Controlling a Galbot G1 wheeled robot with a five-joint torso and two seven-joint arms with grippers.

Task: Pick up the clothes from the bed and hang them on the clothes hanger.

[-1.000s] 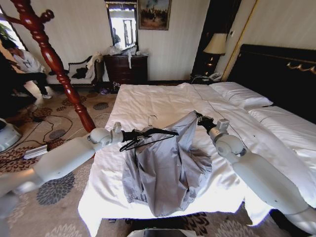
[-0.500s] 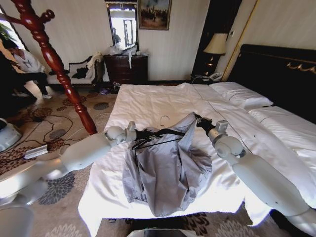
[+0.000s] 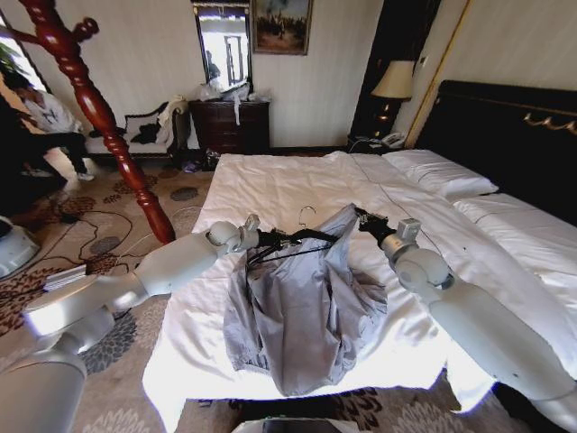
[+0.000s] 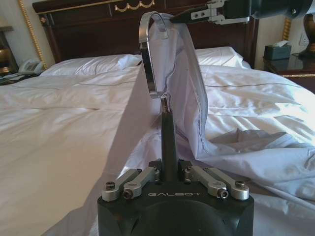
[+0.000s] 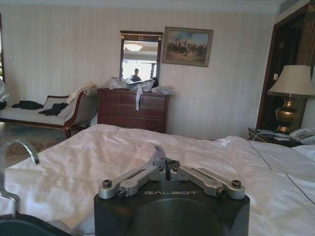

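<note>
Now the clothes [image 3: 306, 311], one pale grey-blue shirt, lie mostly on the foot part of the bed [image 3: 270, 185], and one upper corner is lifted up like a small tent. The right gripper [image 3: 359, 215] holds this raised corner, its fingers pressed together on the fabric; the left wrist view shows the same pinch at the top of the cloth [image 4: 189, 16]. Just beside it, the left gripper [image 3: 281, 239] is closed on the stem of the clothes hanger [image 3: 302, 240], which lies almost level above the shirt, its metal hook [image 4: 147, 54] standing against the lifted fabric. The lower hem of the shirt reaches close to the near side edge of the bed, where the white duvet [image 3: 180, 361] hangs over toward the carpet. Toward the headboard [image 3: 505, 126] the duvet is wide and free, with white pillows [image 3: 442, 171] near it. To the robot's left stands a reddish wooden coat stand [image 3: 99, 113] on the patterned carpet [image 3: 99, 347], with open floor around its foot. Behind the bed are a dark dresser [image 5: 133, 109] with things piled on top, a mirror [image 5: 140, 54] and a painting [image 5: 187, 46] above, and a lamp [image 5: 293, 93] beside a telephone [image 5: 300, 135]. Both gripper bodies carry the word GALBOT.
</note>
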